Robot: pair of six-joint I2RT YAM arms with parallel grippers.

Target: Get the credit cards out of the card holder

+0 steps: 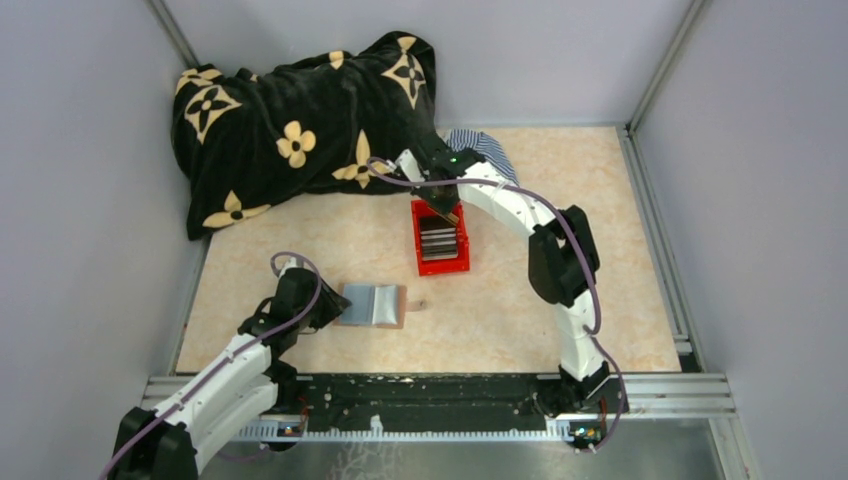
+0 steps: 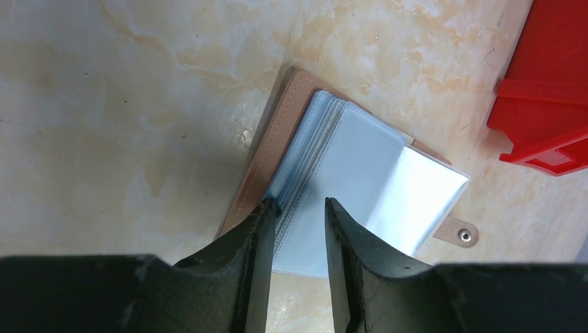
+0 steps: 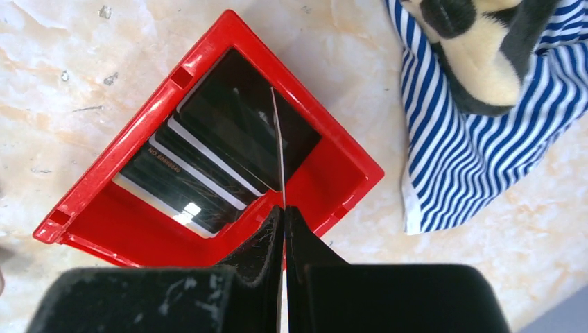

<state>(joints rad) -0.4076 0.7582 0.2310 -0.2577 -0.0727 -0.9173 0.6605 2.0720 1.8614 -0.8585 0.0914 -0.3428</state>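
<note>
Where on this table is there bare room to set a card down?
Bare: the strip between the black blanket and the card holder; the front patch between the card holder and the right arm, below the red bin. Crowded: the back, where blanket, bin and striped cloth meet.

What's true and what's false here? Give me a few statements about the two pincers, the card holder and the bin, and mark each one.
1. The right pincer is shut on a thin card above the red bin. True.
2. The red bin is empty. False: cards lie in it.
3. The card holder lies open on the table. True.
4. The left pincer grips a card. False: its jaws stand apart over the holder's clear sleeves.
5. The striped cloth lies beside the card holder. False: it lies beside the red bin.
</note>
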